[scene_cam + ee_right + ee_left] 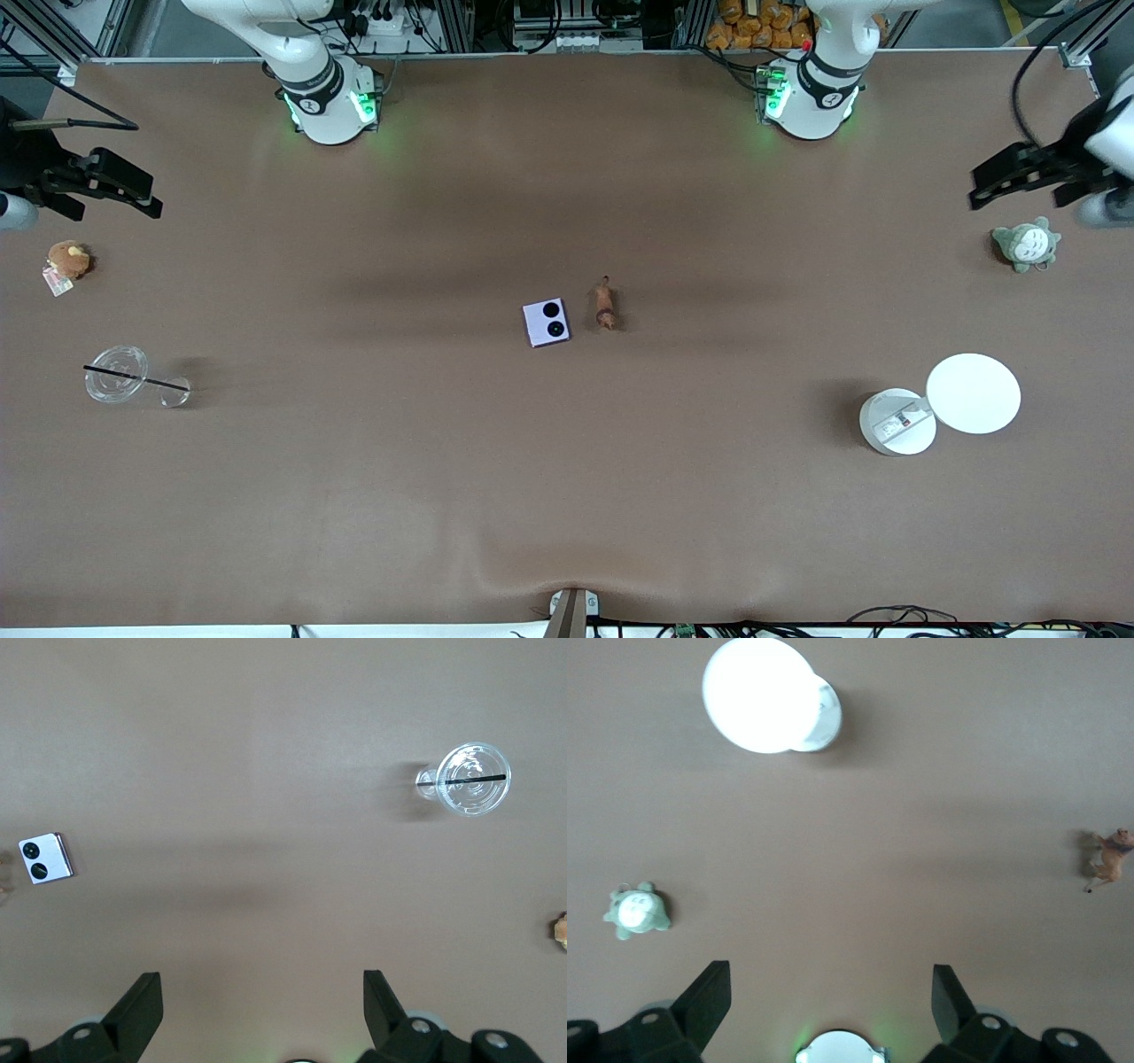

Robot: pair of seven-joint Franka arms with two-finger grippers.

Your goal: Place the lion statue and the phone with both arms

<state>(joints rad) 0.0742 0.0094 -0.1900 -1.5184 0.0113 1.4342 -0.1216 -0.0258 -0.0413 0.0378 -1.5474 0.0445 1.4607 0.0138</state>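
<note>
Phone and lion lie mid-table, left arm moving, right arm waiting.
I see the square, smooth lavender phone [546, 322] just beside the slender reddish-brown lion statue [606, 305]; left gripper [831, 992] and right gripper [262, 997] hang wide open, empty.

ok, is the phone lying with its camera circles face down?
No, in the front view the phone lies flat mid-table with its two black camera circles facing up, beside the lion statue.
</note>
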